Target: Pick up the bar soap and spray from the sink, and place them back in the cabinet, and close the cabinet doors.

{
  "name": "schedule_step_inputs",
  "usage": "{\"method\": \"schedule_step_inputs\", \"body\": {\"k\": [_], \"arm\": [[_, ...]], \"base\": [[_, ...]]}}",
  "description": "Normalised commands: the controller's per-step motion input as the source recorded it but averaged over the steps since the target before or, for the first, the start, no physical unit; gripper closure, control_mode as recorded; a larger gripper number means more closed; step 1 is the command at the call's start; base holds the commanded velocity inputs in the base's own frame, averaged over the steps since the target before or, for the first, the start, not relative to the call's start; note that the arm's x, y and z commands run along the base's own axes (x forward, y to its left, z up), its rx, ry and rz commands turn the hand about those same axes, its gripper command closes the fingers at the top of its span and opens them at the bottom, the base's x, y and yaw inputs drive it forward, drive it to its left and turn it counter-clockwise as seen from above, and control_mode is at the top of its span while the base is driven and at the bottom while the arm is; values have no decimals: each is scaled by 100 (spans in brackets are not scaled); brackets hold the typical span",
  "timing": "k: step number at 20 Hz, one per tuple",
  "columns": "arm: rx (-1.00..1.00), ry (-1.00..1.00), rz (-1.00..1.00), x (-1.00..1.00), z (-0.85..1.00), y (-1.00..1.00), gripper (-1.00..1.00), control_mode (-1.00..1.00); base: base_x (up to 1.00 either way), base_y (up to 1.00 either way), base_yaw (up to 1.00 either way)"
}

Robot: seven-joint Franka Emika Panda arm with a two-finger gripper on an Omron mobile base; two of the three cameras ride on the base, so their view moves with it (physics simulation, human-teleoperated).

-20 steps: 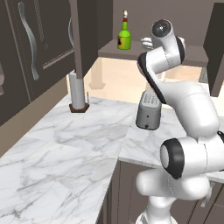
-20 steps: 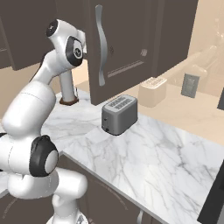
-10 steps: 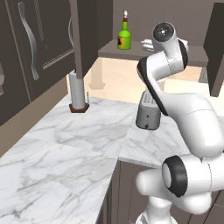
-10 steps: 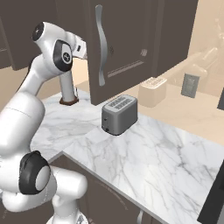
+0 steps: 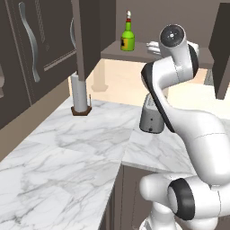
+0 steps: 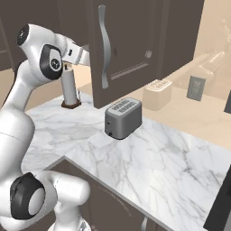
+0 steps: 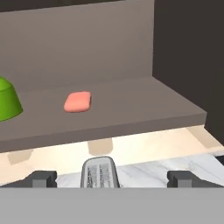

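since a second ago the arm has shifted only slightly — the lower elbow is now a little lower, and the hand still sits up at shelf level in front of the cabinet point(image 7: 87, 48). nothing on the counter has shifted.

gripper point(image 7: 112, 178) is spread wide with nothing between the tips, its two dark fingertips point(image 7: 41, 178) well apart at the bottom of the hand view. ahead of it and a little to the left, the bar soap point(image 7: 78, 101) lies flat on the brown shelf point(image 7: 131, 109), clear of the tips. further left of the soap, at the edge of that view, stands the green base of the spray point(image 7: 8, 101); from the left base view the whole bottle point(image 5: 128, 38) is upright on the shelf, left of the hand. below the gripper, down on the marble counter point(image 5: 67, 152), is the toaster top — directly under the gap between the tips. a cabinet door point(image 6: 122, 45) stands swung out, with its curved silver handle point(image 6: 104, 45) facing the right base camera. a paper towel holder point(image 5: 81, 96) stands on the counter, below and left of the hand.
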Motion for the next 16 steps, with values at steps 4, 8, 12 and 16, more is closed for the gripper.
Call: {"method": "schedule_step_inputs", "body": {"k": [4,8,12,16], "arm": [[0,-7,0,-44,5,6,-100,-100],[0,-8,0,-41,7,6,-100,-100],[0,-11,0,-39,8,11,-100,-100],[0,-11,0,-44,8,21,-100,-100]], "base": [[0,0,0],[0,0,0],[0,0,0],[0,0,0]]}}
